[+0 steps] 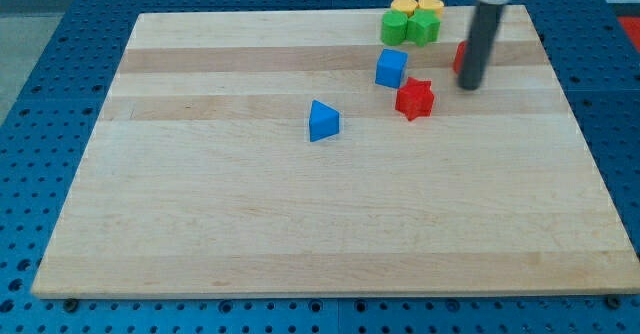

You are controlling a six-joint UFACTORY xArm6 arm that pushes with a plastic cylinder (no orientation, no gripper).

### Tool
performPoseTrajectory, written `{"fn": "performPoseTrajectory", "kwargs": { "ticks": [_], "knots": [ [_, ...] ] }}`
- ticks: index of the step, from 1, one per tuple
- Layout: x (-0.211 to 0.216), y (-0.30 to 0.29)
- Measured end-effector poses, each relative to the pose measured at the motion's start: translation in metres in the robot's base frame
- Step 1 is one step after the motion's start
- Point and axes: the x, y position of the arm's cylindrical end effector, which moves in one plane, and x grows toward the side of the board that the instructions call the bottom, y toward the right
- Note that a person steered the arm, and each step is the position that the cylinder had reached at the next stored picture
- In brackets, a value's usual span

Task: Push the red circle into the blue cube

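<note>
The wooden tabletop [300, 224] carries a cluster of blocks near the view's top right. Largest there is the green and yellow group [412, 19] at the top edge; below it sits the blue cube [391, 68], with a red star [414, 98] just beside it at lower right, and a blue triangle [323, 121] well apart to the left.

The red circle [460, 57] is mostly hidden behind the rod, right of the cube. My tip [468, 86] stands touching or just beside it.

To push well, I judge the tip should go round to the circle's right side and drive straight left, passing above the star.

There is no pincer: nothing opens, nothing is held.
</note>
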Motion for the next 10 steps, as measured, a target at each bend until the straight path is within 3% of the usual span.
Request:
{"fn": "performPoseTrajectory", "kwargs": {
  "ticks": [1,2,6,10],
  "knots": [
    [-0.026,0.037],
    [-0.069,0.038],
    [-0.042,-0.019],
    [-0.042,-0.07]
  ]
}}
